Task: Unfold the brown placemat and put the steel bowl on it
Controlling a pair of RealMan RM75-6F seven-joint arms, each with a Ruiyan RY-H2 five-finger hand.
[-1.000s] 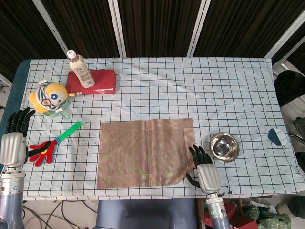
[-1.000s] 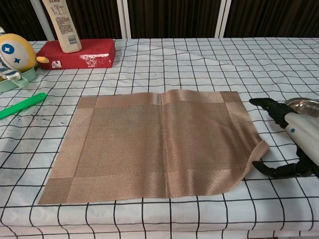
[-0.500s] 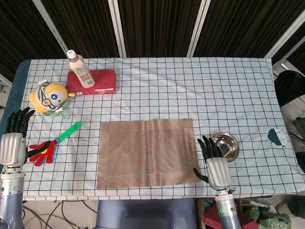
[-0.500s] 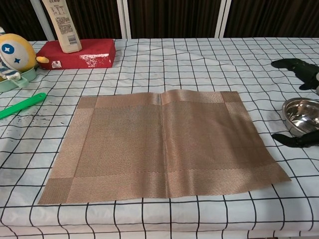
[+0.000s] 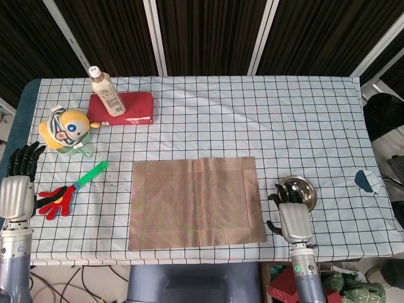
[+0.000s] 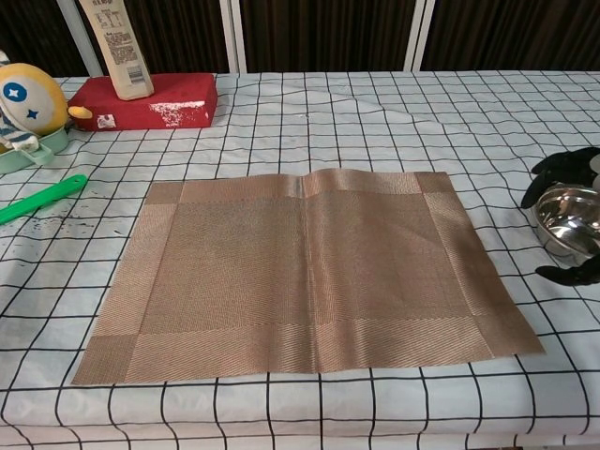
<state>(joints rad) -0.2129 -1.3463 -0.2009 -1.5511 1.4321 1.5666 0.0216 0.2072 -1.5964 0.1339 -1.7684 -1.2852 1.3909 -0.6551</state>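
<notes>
The brown placemat (image 5: 196,203) (image 6: 309,272) lies unfolded and flat on the checked cloth, near the front edge. The steel bowl (image 5: 304,189) (image 6: 570,217) stands upright on the cloth just right of the mat, not on it. My right hand (image 5: 292,218) (image 6: 565,172) is at the bowl's near left side. Its fingers (image 6: 548,178) curl over the rim and its thumb (image 6: 567,274) sits below, apart from the bowl. The bowl rests on the table and I see no firm grip. My left hand (image 5: 17,184) is held above the left table edge with fingers spread, holding nothing.
A red block (image 5: 122,108) with a bottle (image 5: 106,90) on it is at the back left. A yellow toy (image 5: 66,129), a green stick (image 5: 90,175) and a red hand-shaped toy (image 5: 53,200) lie left of the mat. A small dark object (image 5: 365,180) sits at the right edge.
My right hand moved right, from the mat's front right corner to the bowl. That lifted corner now lies flat. The left hand has not moved.
</notes>
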